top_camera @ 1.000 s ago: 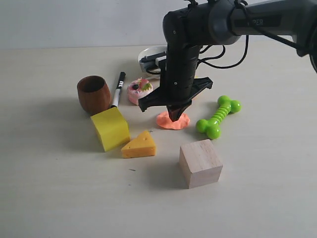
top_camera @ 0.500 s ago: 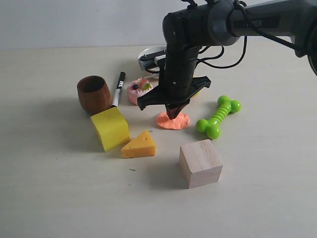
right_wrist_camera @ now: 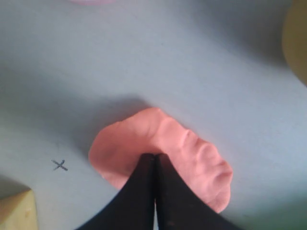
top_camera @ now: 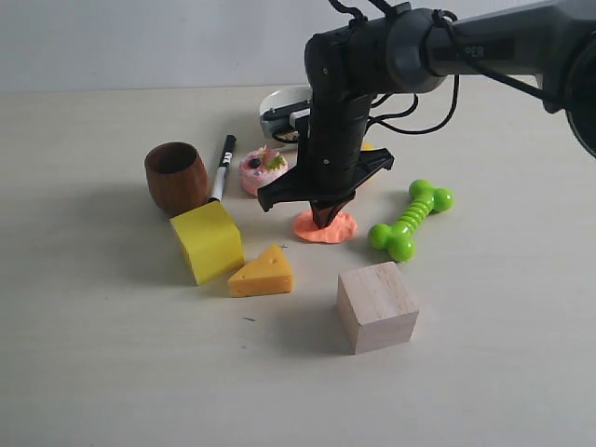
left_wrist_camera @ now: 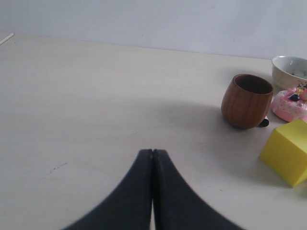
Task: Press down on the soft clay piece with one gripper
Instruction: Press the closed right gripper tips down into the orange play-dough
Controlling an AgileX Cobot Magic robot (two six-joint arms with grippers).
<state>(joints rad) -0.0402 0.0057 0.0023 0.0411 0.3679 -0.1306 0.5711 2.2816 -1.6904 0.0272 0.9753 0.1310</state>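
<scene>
The soft clay piece (top_camera: 325, 228) is a flat salmon-orange blob lying on the table between the cheese wedge and the green bone toy. My right gripper (top_camera: 323, 220) points straight down, shut, its tip resting on the clay's top. In the right wrist view the shut black tip (right_wrist_camera: 154, 156) sits on the lumpy clay (right_wrist_camera: 192, 153), hiding its near part. My left gripper (left_wrist_camera: 152, 152) is shut with nothing in it, hovering over bare table; it does not show in the exterior view.
Around the clay are a green bone toy (top_camera: 409, 218), a wooden cube (top_camera: 376, 305), a cheese wedge (top_camera: 262, 273), a yellow block (top_camera: 207, 240), a wooden cup (top_camera: 176, 176), a marker (top_camera: 223, 165), a pink toy cake (top_camera: 264, 169) and a white bowl (top_camera: 279, 104).
The right arm has shifted slightly left and its shut tip has gone down a little, staying on the clay. The clay looks much the same.
</scene>
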